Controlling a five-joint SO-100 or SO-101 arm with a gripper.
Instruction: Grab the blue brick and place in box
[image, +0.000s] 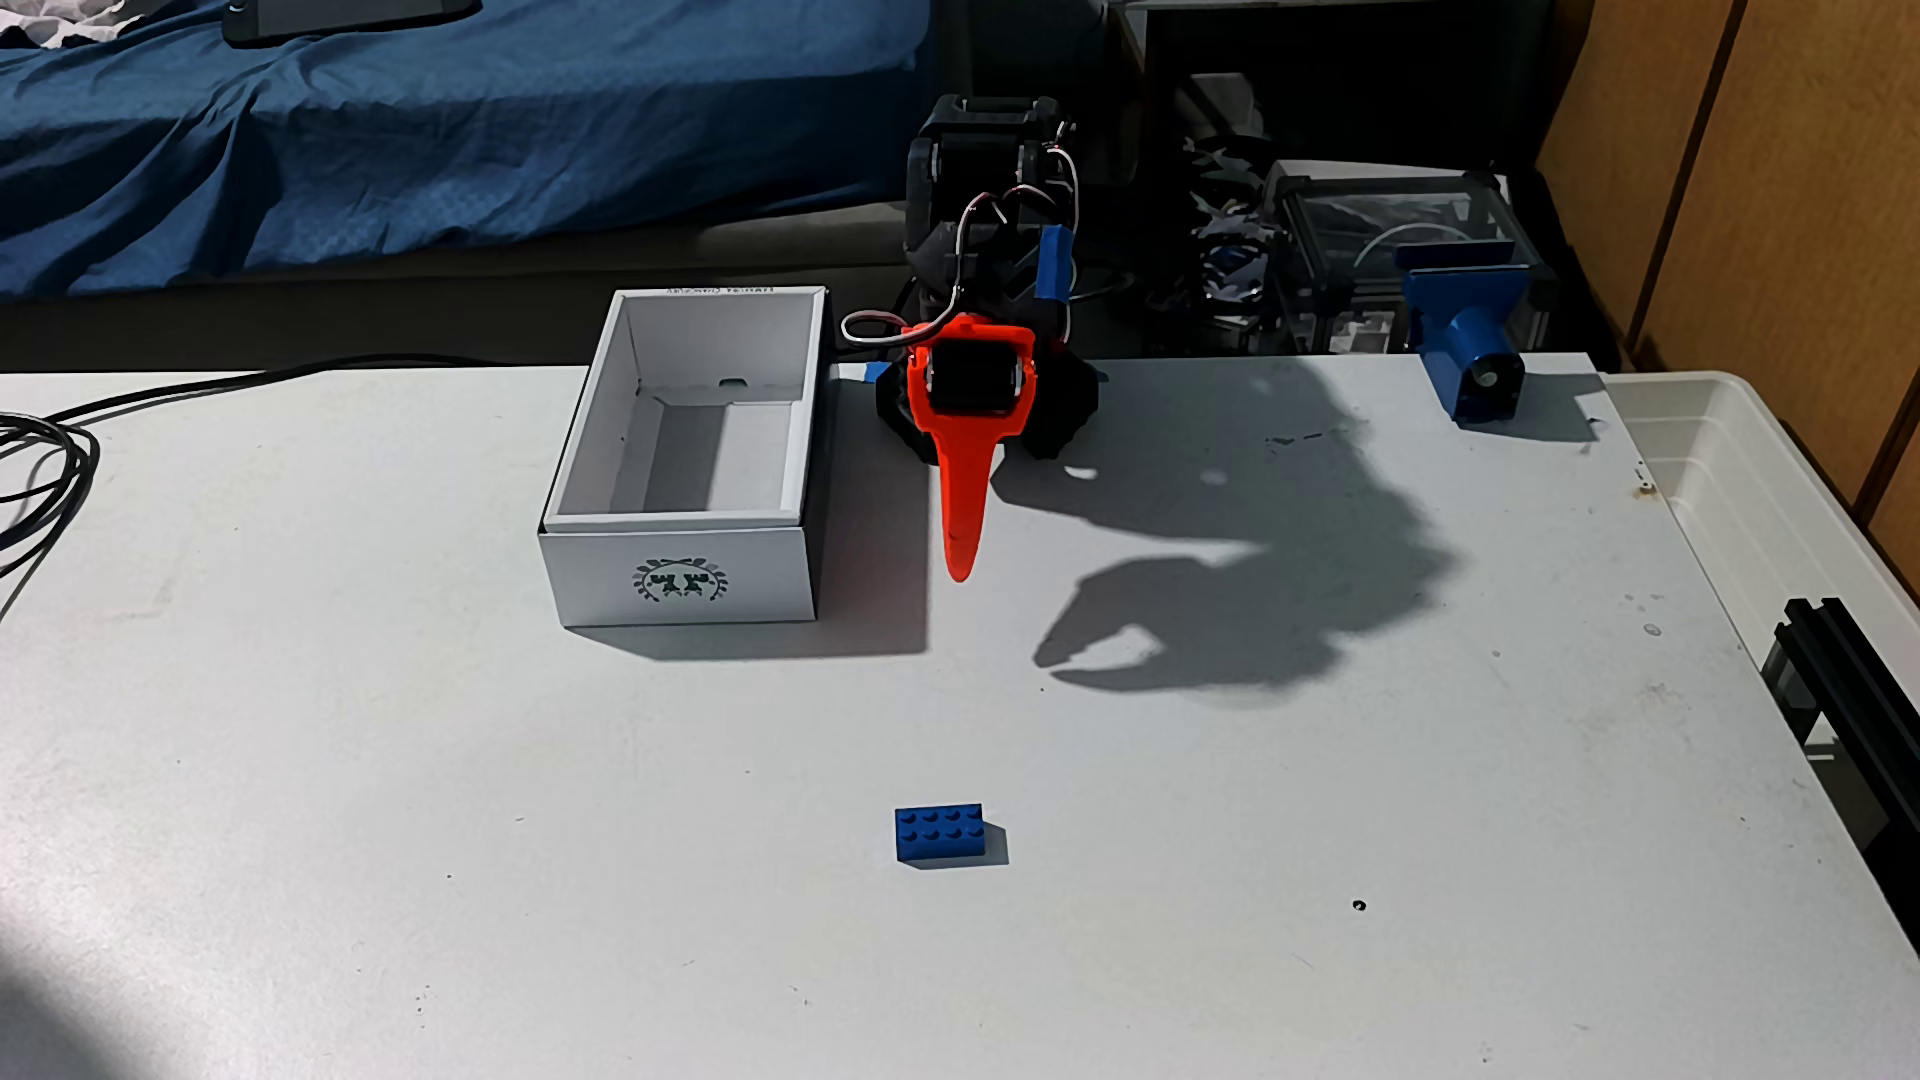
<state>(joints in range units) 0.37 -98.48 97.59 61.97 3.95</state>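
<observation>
The blue brick (939, 832) lies studs up on the white table, near the front and a little right of centre. The box (681, 576) stands open-topped at the back left, its wreath emblem on the near short wall and nothing inside. My orange gripper (958, 569) hangs point-down just right of the box, above the table and well behind the brick. Its fingers show as one narrow wedge with nothing between them. Its shadow on the table shows two prongs with a clear gap between them.
A blue printed bracket (1470, 348) sits at the table's back right. A translucent bin (1756, 488) lies beyond the right edge, with a black rail (1849, 685) below it. Black cables (42, 467) loop at the left edge. The arm's base (987, 405) stands at the back.
</observation>
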